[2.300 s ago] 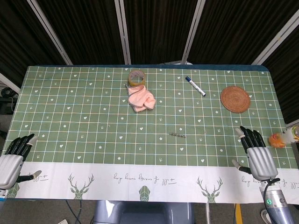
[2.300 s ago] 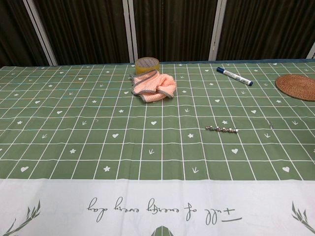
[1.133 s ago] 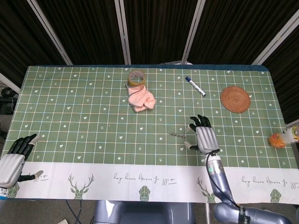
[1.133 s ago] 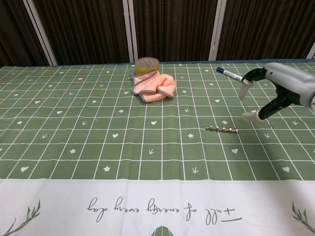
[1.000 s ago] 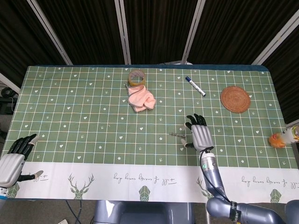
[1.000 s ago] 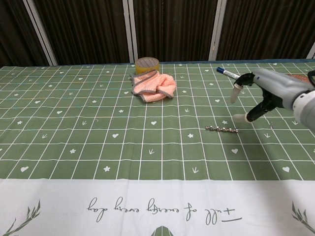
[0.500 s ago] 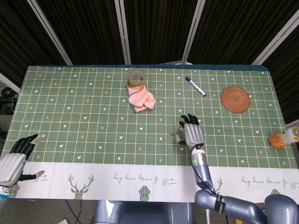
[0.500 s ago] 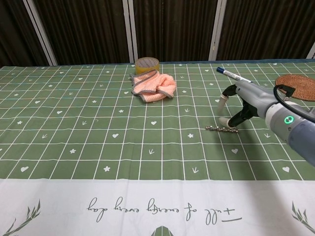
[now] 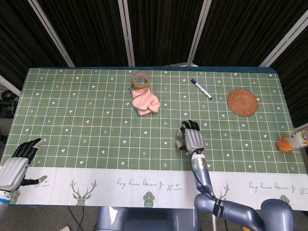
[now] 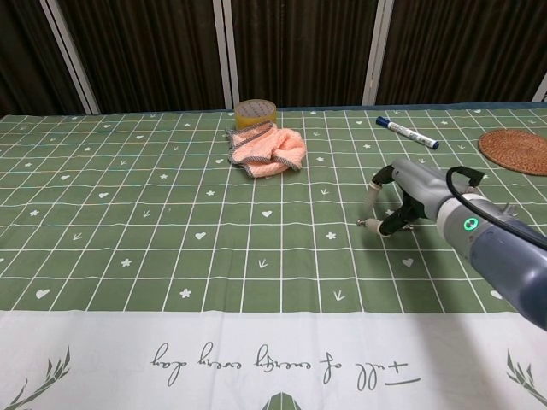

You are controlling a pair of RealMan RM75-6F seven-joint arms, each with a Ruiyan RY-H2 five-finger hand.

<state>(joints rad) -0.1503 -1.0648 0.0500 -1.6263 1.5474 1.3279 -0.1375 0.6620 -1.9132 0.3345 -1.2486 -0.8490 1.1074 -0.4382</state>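
My right hand (image 9: 192, 138) lies low over the middle of the green checked tablecloth (image 9: 86, 120), on top of a small metal chain. In the chest view the right hand (image 10: 403, 196) has its fingertips (image 10: 390, 227) down on the chain (image 10: 366, 223); only the chain's two ends show, flat on the cloth. The thumb stands apart from the fingers, and nothing is lifted. My left hand (image 9: 17, 163) rests at the table's front left edge with its fingers spread and holds nothing. The chest view does not show it.
A tape roll (image 9: 140, 79) and a pink cloth (image 9: 145, 102) lie at the back middle. A blue-capped marker (image 9: 201, 88) and a round woven coaster (image 9: 242, 102) lie back right. An orange object (image 9: 290, 142) sits at the right edge.
My right hand has swept in from the front right edge to the table's middle and come down onto the chain, covering most of it. The left hand has barely moved.
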